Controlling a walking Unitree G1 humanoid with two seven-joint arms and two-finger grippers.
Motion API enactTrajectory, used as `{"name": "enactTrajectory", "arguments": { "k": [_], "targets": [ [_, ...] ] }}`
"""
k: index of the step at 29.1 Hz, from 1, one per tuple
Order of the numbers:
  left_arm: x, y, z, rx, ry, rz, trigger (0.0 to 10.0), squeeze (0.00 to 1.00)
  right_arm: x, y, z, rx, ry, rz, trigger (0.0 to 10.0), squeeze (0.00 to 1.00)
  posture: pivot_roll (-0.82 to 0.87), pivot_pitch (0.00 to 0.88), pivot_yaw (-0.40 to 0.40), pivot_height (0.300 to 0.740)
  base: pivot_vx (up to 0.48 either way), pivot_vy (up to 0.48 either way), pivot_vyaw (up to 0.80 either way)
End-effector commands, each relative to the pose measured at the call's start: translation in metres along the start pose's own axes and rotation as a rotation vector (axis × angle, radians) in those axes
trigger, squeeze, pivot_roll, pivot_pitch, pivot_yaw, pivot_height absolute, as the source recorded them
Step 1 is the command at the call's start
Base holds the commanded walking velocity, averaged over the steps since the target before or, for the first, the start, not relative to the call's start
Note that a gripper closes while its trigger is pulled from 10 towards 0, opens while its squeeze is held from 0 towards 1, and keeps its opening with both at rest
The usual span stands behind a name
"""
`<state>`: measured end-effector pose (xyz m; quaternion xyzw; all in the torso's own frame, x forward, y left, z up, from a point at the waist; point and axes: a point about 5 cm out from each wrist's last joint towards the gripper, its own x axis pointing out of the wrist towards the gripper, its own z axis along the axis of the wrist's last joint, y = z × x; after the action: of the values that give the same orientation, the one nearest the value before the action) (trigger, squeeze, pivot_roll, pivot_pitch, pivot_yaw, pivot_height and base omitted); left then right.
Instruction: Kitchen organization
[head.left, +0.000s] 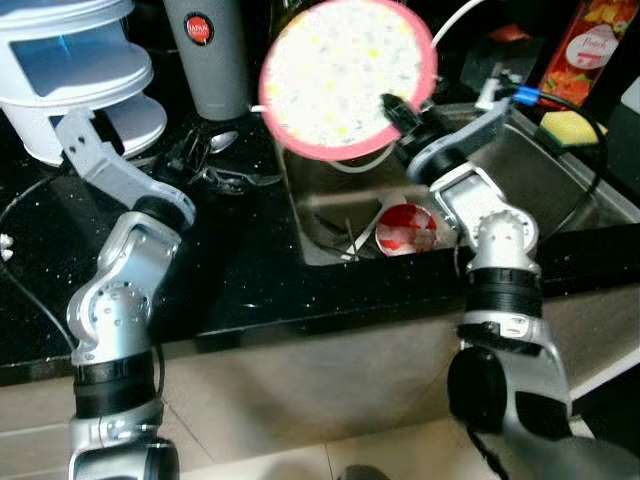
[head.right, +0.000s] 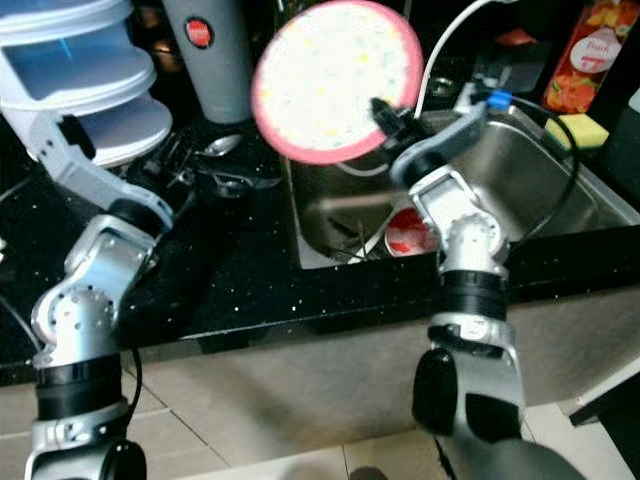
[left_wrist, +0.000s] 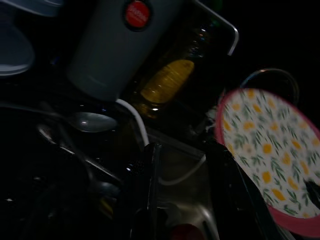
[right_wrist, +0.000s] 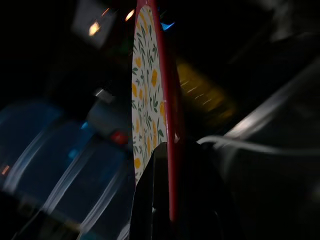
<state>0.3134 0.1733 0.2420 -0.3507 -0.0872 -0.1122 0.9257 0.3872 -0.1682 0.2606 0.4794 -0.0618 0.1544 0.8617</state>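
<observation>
Head view, plate: the plate (head.left: 347, 78), pink-rimmed with a yellow flower pattern, is held up on edge above the back of the sink (head.left: 560, 175), its face turned toward the camera.
Head view, right gripper: the right gripper (head.left: 397, 108) has its fingers clamped on the plate's rim at about 4 o'clock on the disc.
Head view, left gripper: the left gripper (head.right: 185, 165) reaches over the black counter (head.left: 240, 270) among the cutlery; from here I cannot tell how its fingers stand.
Head view, sink: a red and white bowl (head.left: 405, 228) lies in the basin at 6 o'clock from the plate.
Head view, counter: a grey cup (head.left: 205, 55) with a red dot stands at 9 o'clock from the plate, a spoon (head.left: 222, 140) lies just in front of the cup, and a white rack (head.left: 75, 70) stands at far 9 o'clock.
Head view, sink edge: a yellow sponge (head.left: 572, 125) sits at 3 o'clock.
Left wrist view: the left gripper's fingers (left_wrist: 145, 190) stand apart, holding nothing, over the black counter by the cutlery.
Right wrist view: the plate is seen edge-on, its red rim pinched between the dark fingers (right_wrist: 150, 200).
</observation>
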Motion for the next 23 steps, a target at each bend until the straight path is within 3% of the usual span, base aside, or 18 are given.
{"name": "enactTrajectory", "arguments": {
  "k": [1,2,4,6,8,10,12,14,15,17,18,19,23],
  "targets": [
    [-0.002,0.002,-0.001,0.008,-0.001,0.017,10.0,0.00,0.003,-0.004,0.004,-0.005,-0.026,-0.051,0.0,0.00,-0.09,0.000,-0.004,0.740,0.000,0.000,0.00],
    [-0.003,0.005,0.000,0.022,-0.010,0.049,10.0,0.00,0.003,-0.026,0.009,-0.058,-0.054,-0.196,10.0,0.00,-0.08,0.000,-0.011,0.740,0.000,0.000,0.00],
    [-0.003,0.005,0.000,0.022,-0.010,0.049,10.0,0.00,0.003,-0.026,0.009,-0.058,-0.054,-0.196,10.0,0.00,-0.08,0.000,-0.011,0.740,0.000,0.000,0.00],
    [-0.004,0.005,0.000,0.037,-0.011,0.063,10.0,0.00,0.002,-0.041,0.006,-0.145,-0.029,-0.311,10.0,0.00,-0.08,0.000,-0.013,0.740,0.000,0.000,0.00],
    [-0.004,0.005,0.000,0.040,-0.008,0.064,10.0,0.00,0.001,-0.046,0.004,-0.188,-0.007,-0.356,10.0,0.00,-0.08,0.000,-0.013,0.740,0.000,0.000,0.00],
    [-0.004,0.003,-0.002,0.053,-0.002,0.069,10.0,0.00,-0.003,-0.064,-0.008,-0.277,0.067,-0.488,10.0,0.00,-0.08,0.000,-0.013,0.740,0.000,0.000,0.00],
    [-0.002,0.002,-0.004,0.085,0.013,0.081,10.0,0.00,-0.007,-0.076,-0.017,-0.322,0.116,-0.560,10.0,0.00,-0.07,0.000,-0.014,0.740,0.000,0.000,0.00],
    [-0.002,0.002,-0.004,0.085,0.013,0.081,10.0,0.00,-0.007,-0.076,-0.017,-0.322,0.116,-0.560,10.0,0.00,-0.07,0.000,-0.014,0.740,0.000,0.000,0.00],
    [-0.001,0.002,-0.006,0.107,0.023,0.088,10.0,0.00,-0.009,-0.080,-0.019,-0.339,0.134,-0.577,10.0,0.00,-0.07,0.000,-0.014,0.740,0.000,0.000,0.00],
    [0.008,0.002,-0.012,0.207,0.083,0.128,10.0,0.00,-0.012,-0.088,-0.033,-0.483,0.223,-0.606,10.0,0.00,-0.07,0.000,-0.012,0.740,0.000,0.000,0.00],
    [0.011,0.002,-0.014,0.248,0.098,0.137,10.0,0.00,-0.013,-0.091,-0.037,-0.528,0.247,-0.611,10.0,0.39,-0.07,0.000,-0.009,0.740,0.000,0.000,0.00],
    [0.012,0.001,-0.015,0.273,0.110,0.140,10.0,0.00,-0.014,-0.091,-0.041,-0.538,0.259,-0.602,10.0,1.00,-0.07,0.000,-0.008,0.740,0.000,0.000,0.00],
    [0.013,0.002,-0.016,0.317,0.127,0.148,10.0,0.00,-0.004,-0.077,-0.031,-0.307,0.138,-0.502,10.0,1.00,-0.07,0.000,-0.003,0.740,0.000,0.000,0.00]
  ]
}}
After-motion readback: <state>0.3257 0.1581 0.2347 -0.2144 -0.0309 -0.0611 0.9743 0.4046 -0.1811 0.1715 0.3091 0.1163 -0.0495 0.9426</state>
